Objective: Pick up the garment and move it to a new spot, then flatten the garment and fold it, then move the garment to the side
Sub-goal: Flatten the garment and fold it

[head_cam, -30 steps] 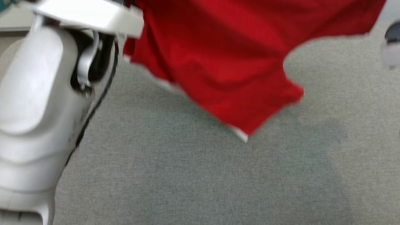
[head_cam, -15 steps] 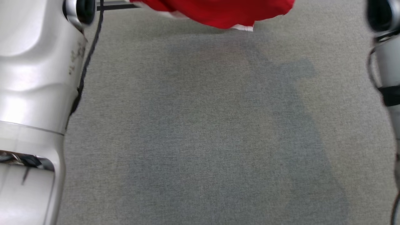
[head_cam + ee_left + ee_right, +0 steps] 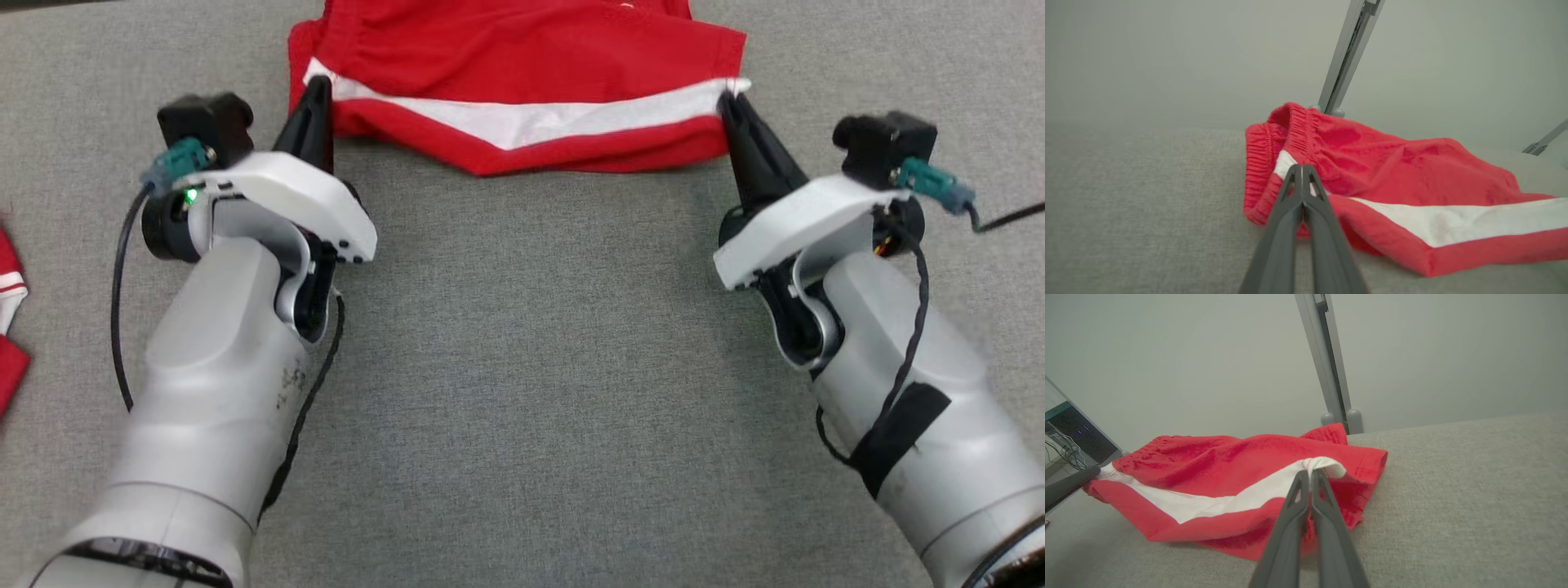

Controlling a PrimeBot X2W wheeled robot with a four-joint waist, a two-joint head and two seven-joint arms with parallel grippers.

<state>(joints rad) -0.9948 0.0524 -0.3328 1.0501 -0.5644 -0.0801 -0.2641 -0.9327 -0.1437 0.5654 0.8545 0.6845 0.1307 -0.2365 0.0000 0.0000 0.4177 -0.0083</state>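
Garment [image 3: 522, 49]: red shorts w/ white stripe, lying bunched near far edge of grey woven tabletop [image 3: 522, 392], stripe toward robot. L gripper [image 3: 318, 86]: jaws closed, pinching stripe end by elastic waistband. R gripper [image 3: 728, 100]: jaws closed on stripe's opposite end, at hem. Bkgd: plain pale wall [image 3: 1167, 53]; grey metal post [image 3: 1327, 367] behind table. Second red-white cloth [image 3: 10, 327] at table's left edge.
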